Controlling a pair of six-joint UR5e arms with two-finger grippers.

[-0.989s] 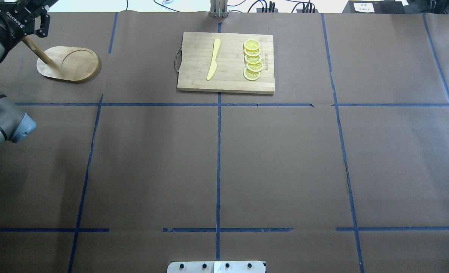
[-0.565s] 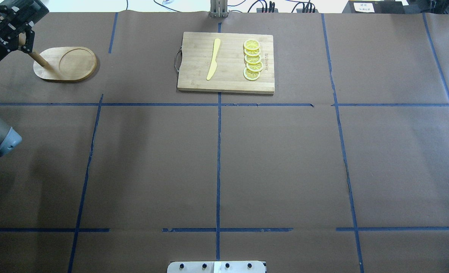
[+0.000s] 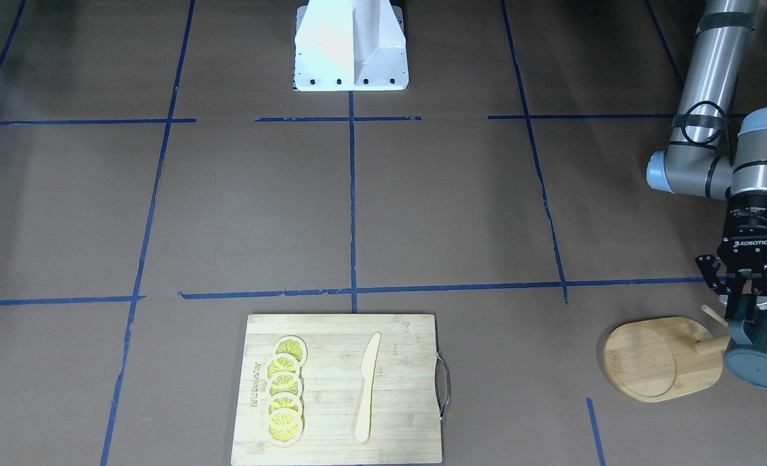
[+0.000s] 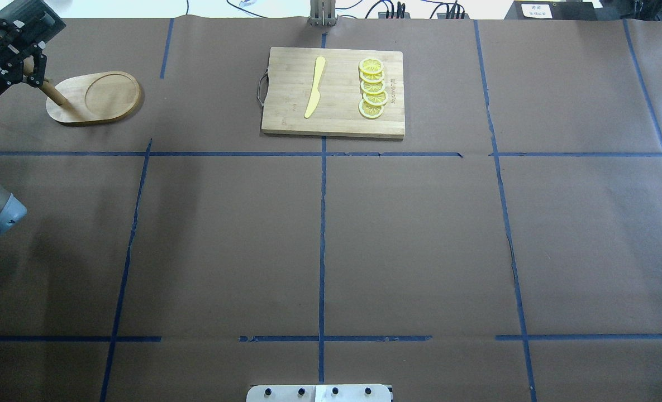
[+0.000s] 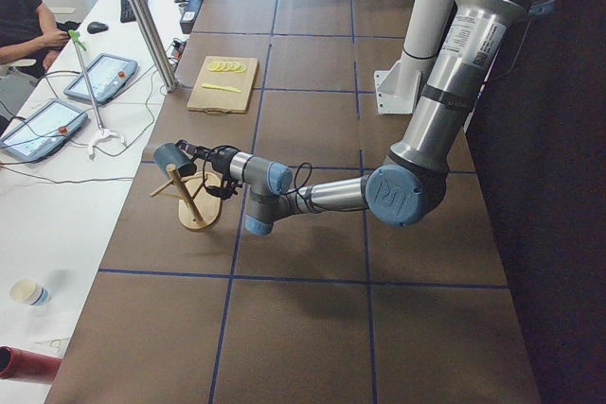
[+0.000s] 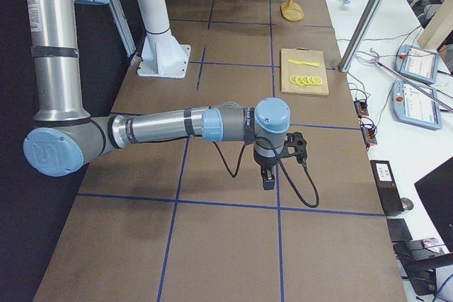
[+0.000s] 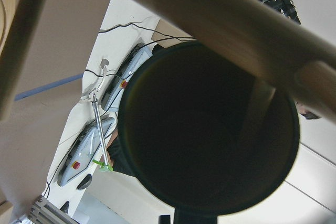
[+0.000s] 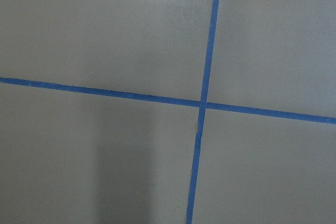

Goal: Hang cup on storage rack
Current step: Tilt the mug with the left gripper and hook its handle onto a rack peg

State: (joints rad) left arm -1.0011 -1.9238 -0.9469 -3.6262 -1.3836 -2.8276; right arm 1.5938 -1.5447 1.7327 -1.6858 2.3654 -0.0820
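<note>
Dark teal-grey ribbed mug [image 3: 760, 359] is pinched from the side by left gripper [image 3: 745, 304] and held tilted against the post end of light bamboo mug tree [image 3: 655, 362]. Thin angled peg [image 3: 711, 313] lies just beside the jaws. Handle is between the jaws. Right gripper [image 6: 271, 175] is well apart, and its jaws are open.

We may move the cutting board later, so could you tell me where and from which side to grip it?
Probably the metal handle on the cutting board, approached from above on the robot's left side. The board lies flat, while the handle loops clear of its edge, a thin bar to pinch.
</note>
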